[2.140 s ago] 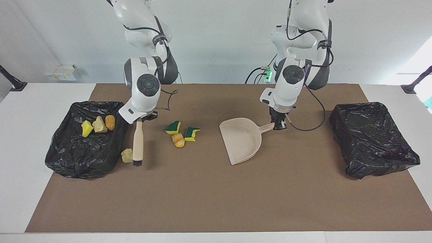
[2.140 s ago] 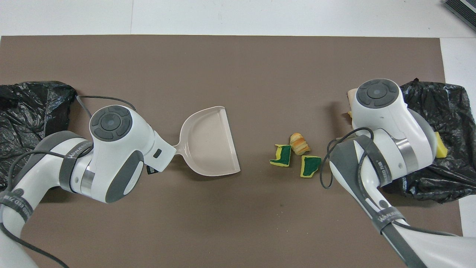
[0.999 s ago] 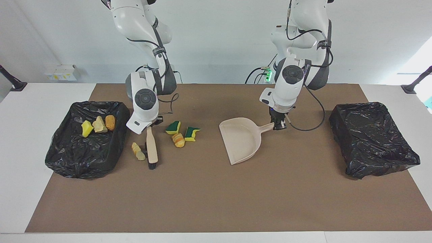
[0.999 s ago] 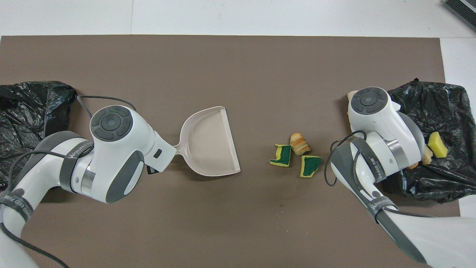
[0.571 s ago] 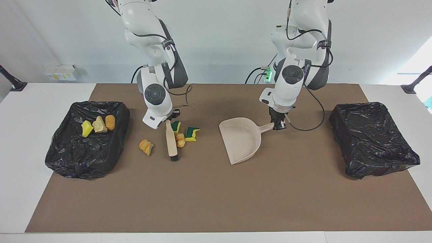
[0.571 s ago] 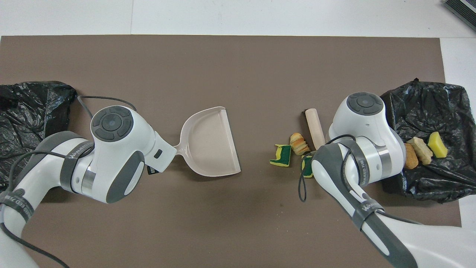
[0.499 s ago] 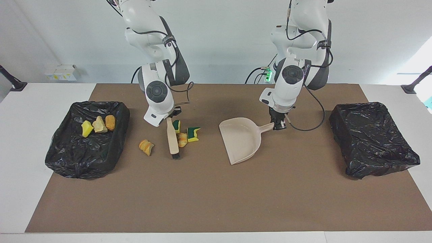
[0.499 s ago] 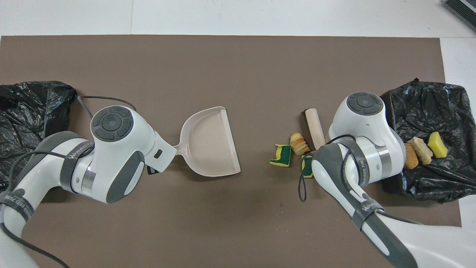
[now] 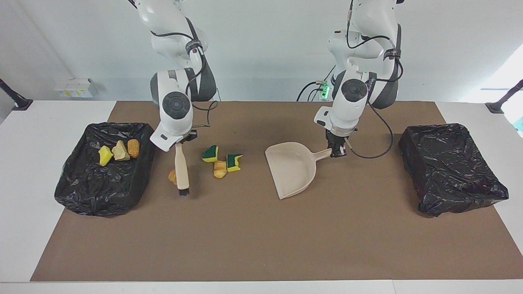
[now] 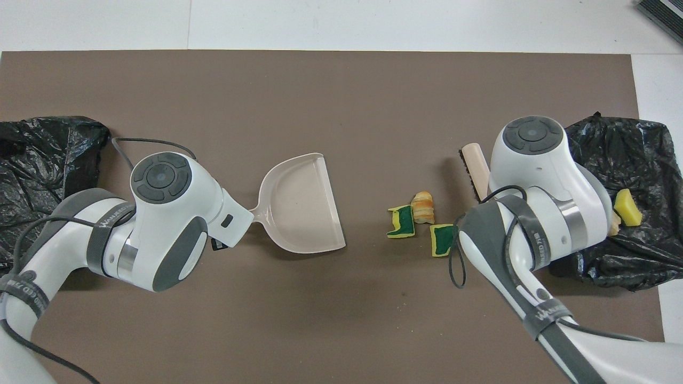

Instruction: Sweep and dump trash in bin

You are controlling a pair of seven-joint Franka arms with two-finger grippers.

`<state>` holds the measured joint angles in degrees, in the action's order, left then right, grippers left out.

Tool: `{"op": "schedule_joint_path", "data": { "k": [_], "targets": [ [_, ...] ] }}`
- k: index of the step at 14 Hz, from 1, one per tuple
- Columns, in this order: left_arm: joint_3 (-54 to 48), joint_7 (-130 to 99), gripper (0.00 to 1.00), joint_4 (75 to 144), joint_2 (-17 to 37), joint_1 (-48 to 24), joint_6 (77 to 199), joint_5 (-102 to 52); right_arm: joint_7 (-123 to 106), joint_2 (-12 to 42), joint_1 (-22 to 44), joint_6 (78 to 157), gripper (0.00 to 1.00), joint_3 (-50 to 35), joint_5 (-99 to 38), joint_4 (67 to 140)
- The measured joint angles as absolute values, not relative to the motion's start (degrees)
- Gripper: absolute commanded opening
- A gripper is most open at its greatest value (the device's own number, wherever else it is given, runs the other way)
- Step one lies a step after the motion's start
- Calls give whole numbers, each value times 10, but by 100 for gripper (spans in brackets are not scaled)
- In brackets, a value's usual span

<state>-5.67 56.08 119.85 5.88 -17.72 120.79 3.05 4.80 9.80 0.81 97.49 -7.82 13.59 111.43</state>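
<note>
The left end effector [image 9: 336, 152] is gripping the dustpan [image 9: 292, 168] by its handle, the pan resting on the brown surface [image 9: 261, 228]. Three trash scraps [image 9: 221, 161] are lying between pan and brush [image 9: 182, 168]. The right end effector [image 9: 182, 141] is clamping the brush handle, a fourth scrap [image 9: 172, 177] touching it. Three more are sitting in the bin [image 9: 77, 188].

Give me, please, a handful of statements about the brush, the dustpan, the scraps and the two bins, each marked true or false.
1. The right claw holds the brush. True.
2. The dustpan holds two scraps. False: it is empty.
3. Three scraps lie in the bin at the right arm's end. True.
4. The left claw hangs free over the other bin. False: it grips the dustpan's handle.
5. An orange scrap lies beside the brush. True.
</note>
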Motion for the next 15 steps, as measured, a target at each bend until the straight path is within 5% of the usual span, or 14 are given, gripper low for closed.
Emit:
{"op": "schedule_joint_path", "data": {
  "k": [5,15],
  "targets": [
    [-60,561,0,1200,59,-179,1207,69,47,80,-60,1077,0,-79,136,1203],
    [-60,561,0,1201,59,-193,1207,76,67,58,36,1076,0,-88,-12,1243]
  ]
}}
